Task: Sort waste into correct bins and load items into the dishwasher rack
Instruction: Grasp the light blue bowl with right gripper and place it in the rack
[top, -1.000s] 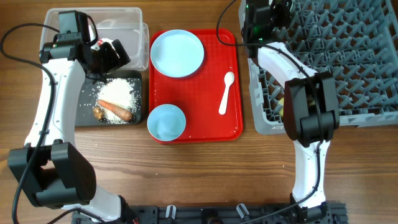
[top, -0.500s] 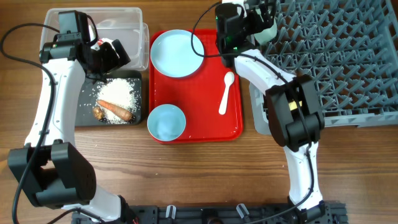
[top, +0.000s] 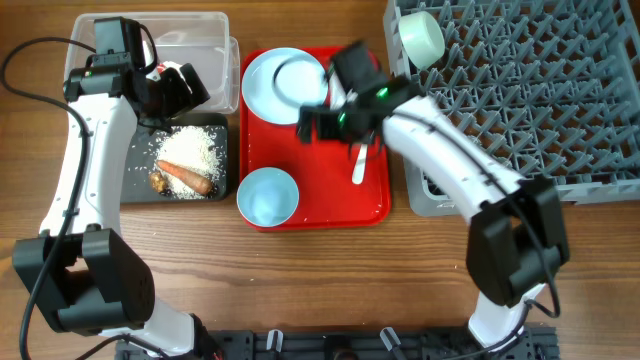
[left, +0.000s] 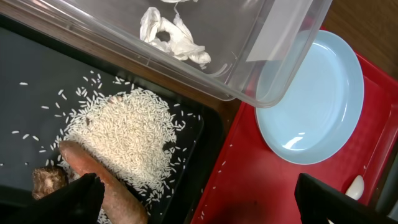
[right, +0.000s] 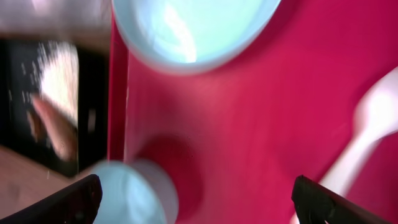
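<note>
My left gripper (left: 199, 211) hangs open over the edge between the black tub (left: 37, 56) and the clear tub; nothing sits between its fingers. Below it lie rice grains (left: 124, 137), a carrot-like stick (left: 106, 180) and a brown lump (left: 50, 180). Crumpled tissue (left: 171, 34) lies in the clear tub (left: 261, 62). My right gripper (top: 318, 122), blurred and open, hovers empty over the tray between the pale blue plate (top: 285, 85) and a pale blue bowl (top: 267, 195). The white spoon (top: 360, 165) lies partly under that arm. A mint bowl (top: 420, 35) rests in the grey rack (top: 520, 90).
The red tray (top: 330, 200) fills the table's middle, with the rack against its right side and the two tubs on its left. The right arm crosses from the rack's near left corner over the tray. Bare wood runs along the front.
My right gripper has opened, left the mint bowl in the rack's far left corner, and swung left and down over the red tray. The left arm has not moved.
</note>
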